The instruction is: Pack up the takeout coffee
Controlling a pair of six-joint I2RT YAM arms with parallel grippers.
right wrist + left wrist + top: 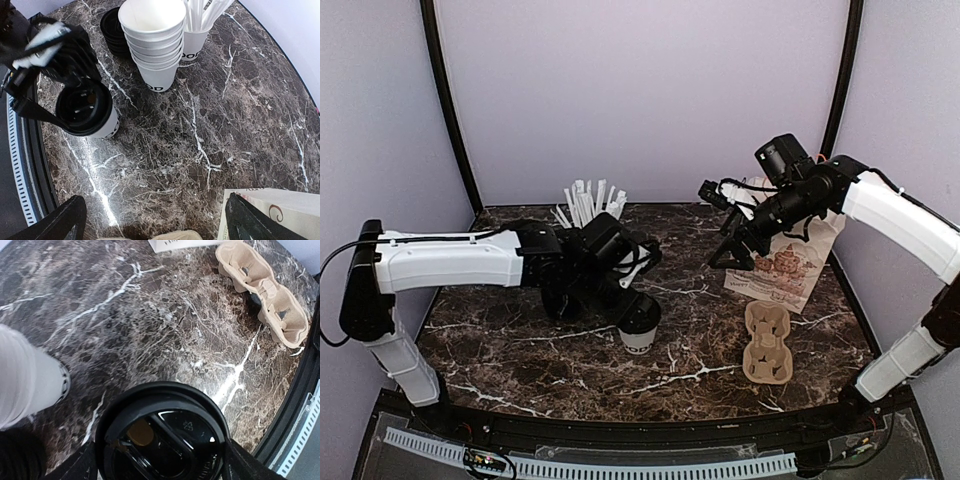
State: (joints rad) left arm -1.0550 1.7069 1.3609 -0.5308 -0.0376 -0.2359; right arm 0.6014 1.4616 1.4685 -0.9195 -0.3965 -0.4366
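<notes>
We've got the takeout coffee (pixel 640 335) standing upright near the middle of the table (pixel 520 345), right between the left gripper's (pixel 160 462) jaws, which look pressed onto its black lid from both sides. So the left arm's the closer one. The right gripper (pixel 155 200) hangs far right by the paper bag (pixel 790 270), jaws spread and empty. The cup's white, with black lettering low down.

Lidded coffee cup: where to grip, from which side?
Grip the coffee cup on its paper wall just under the lid, level, from the left arm's side. It stands upright and tapers downward, so the wider lid rim should catch on the fingers.
</notes>
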